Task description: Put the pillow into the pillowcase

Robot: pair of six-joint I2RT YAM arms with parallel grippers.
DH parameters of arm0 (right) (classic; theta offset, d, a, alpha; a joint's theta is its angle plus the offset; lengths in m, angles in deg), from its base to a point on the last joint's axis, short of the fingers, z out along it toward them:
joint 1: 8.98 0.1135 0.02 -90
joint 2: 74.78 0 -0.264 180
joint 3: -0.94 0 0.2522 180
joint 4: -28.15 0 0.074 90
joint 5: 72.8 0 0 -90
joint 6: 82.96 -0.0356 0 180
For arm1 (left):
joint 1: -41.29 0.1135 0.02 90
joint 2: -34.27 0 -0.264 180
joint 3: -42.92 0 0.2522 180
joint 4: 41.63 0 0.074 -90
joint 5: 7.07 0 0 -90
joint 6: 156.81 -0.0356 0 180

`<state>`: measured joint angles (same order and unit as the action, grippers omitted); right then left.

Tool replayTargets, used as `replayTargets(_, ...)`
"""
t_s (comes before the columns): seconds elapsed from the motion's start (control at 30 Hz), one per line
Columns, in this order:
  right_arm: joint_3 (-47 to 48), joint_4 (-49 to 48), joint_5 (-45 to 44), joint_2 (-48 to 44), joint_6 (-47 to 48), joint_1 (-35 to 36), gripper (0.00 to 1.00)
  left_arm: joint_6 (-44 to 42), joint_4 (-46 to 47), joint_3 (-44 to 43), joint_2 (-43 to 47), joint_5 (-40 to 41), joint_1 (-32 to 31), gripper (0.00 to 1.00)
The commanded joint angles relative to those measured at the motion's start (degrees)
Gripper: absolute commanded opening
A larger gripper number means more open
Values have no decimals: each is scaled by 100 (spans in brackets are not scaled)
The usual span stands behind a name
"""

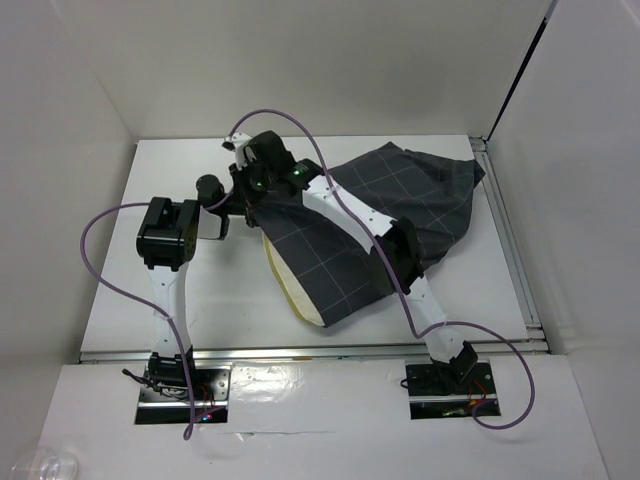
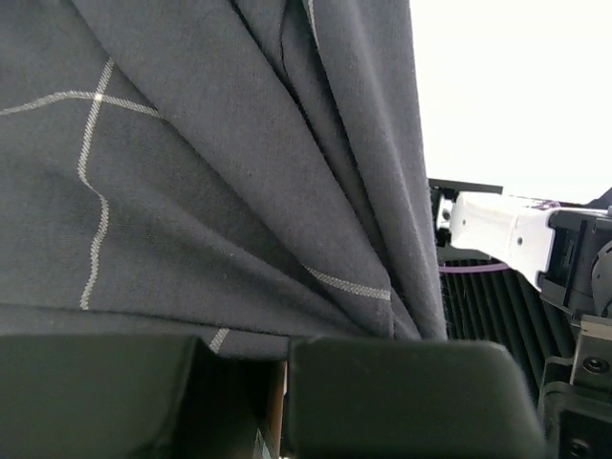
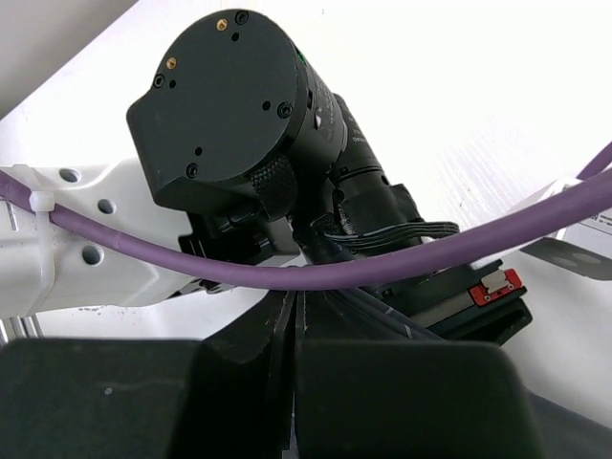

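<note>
The dark grey pillowcase (image 1: 400, 200) with its thin light grid lies over the pillow (image 1: 284, 282), of which only a cream strip with yellow piping shows at the lower left. Both grippers meet at the case's upper left corner. My left gripper (image 1: 238, 212) reaches in from the left, and in the left wrist view the pillowcase (image 2: 210, 191) hangs in folds down into the left gripper (image 2: 282, 346), which is shut on the cloth. My right gripper (image 1: 250, 188) comes over the case, and its wrist view shows the right gripper (image 3: 297, 314) pinched on a thin dark pillowcase edge (image 3: 382, 311).
White walls enclose the table (image 1: 180, 310) on the left, back and right. A metal rail (image 1: 512, 250) runs along the right side. Purple cables (image 1: 100, 260) loop off both arms; the left arm's black wrist motor (image 3: 229, 105) sits right before the right gripper.
</note>
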<state>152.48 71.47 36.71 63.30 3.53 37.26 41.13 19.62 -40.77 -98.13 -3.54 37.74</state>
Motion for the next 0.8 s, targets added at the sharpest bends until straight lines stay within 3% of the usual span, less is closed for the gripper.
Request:
replayTargets(0.0,206,-1884,1187,-660,-308,887,0,-396,323,50,135,781,-401,0)
replayTargets(0.13,-4,-2251,1187,-887,-308,835,0,-703,86,155,188,965,-340,0)
replayTargets(0.2,-180,-2419,1117,-1028,-308,834,0,-1247,-615,216,328,1070,-225,3)
replayTargets(0.27,-313,-2482,977,-1143,-256,834,0,-1835,-1475,217,381,1211,-23,25)
replayTargets(0.3,-313,-2482,898,-1221,-186,773,0,-2595,-2628,112,538,1273,64,36)
replayTargets(0.33,-365,-2368,827,-1292,-133,712,0,-3020,-3171,59,627,1482,257,43)
replayTargets(0.43,-523,-2245,555,-1459,-80,493,0,-4516,-5145,-152,1021,1957,652,48)
replayTargets(0.6,-726,-2122,73,-1687,209,44,0,-6175,-6970,-346,1488,2433,1058,51)
replayTargets(0.7,-726,-2069,-130,-1688,307,-150,0,-6540,-7324,-241,1927,2522,1260,51)
replayTargets(0.77,-726,-2068,-192,-1741,429,-308,0,-6409,-6957,13,2121,2085,1340,51)
